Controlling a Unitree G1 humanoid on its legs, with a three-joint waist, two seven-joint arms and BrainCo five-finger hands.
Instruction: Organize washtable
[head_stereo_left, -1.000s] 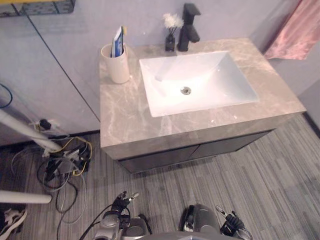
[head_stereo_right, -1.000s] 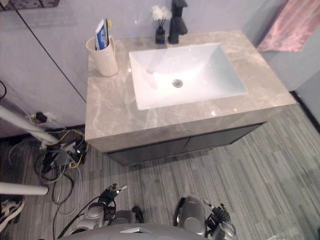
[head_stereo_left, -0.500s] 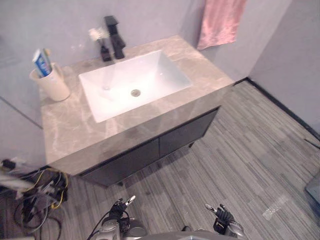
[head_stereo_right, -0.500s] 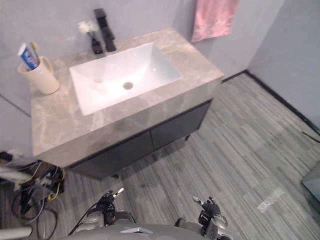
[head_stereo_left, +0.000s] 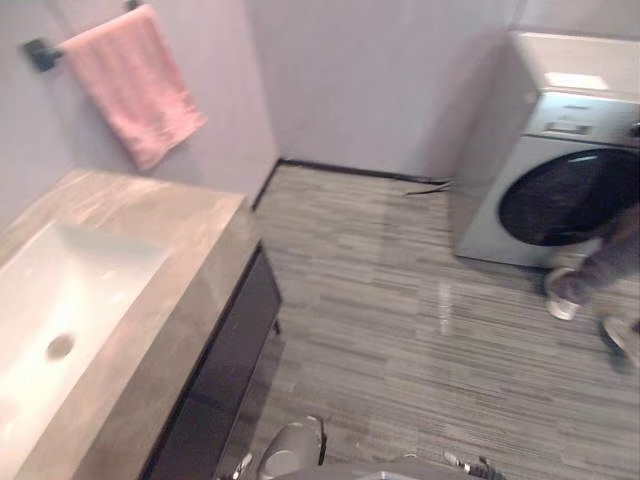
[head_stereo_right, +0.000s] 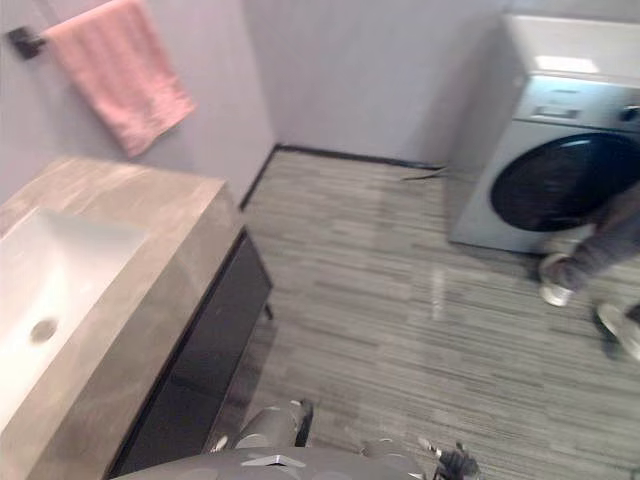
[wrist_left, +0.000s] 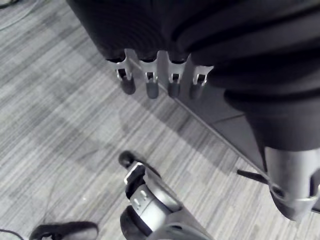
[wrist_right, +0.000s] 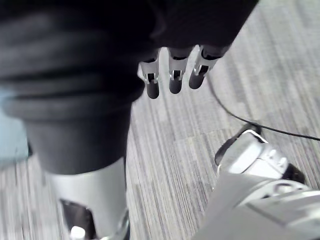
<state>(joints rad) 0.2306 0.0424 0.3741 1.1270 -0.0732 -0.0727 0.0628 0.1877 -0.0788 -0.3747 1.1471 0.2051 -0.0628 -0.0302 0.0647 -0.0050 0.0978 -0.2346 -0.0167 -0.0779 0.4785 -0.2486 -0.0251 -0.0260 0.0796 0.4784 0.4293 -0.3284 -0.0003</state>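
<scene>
The grey striped floor (head_stereo_left: 400, 330) spreads under both my hands. One counter (head_stereo_left: 190, 290) of grey-brown marbled stone stands forward and to the left of my left hand (wrist_left: 150, 85), apart from it, over a dark cabinet (head_stereo_left: 232, 345). One washing machine (head_stereo_left: 560, 190) with a dark round door stands well apart, forward and to the right of my right hand (wrist_right: 175, 80). One white sink (head_stereo_left: 70, 300) is set into the counter, farther left of my left hand than the counter's near edge. One pink towel (head_stereo_left: 130, 80) hangs on the wall past the counter's far end, from a dark bar bracket (head_stereo_left: 38, 52). A person's legs, with two light shoes (head_stereo_left: 560, 300), show on the floor beside the washing machine, far to the right of my right hand. One round drain (head_stereo_left: 60, 347) sits in the sink's basin.

My head views take in the counter top, sink, towel and washing machine. My left wrist view gives the cabinet's dark front just past my fingers, close up; my right wrist view gives bare floor past that hand.

Both hands hang low over the floor, fingers straight and relaxed, spread apart. Neither holds or touches anything.
</scene>
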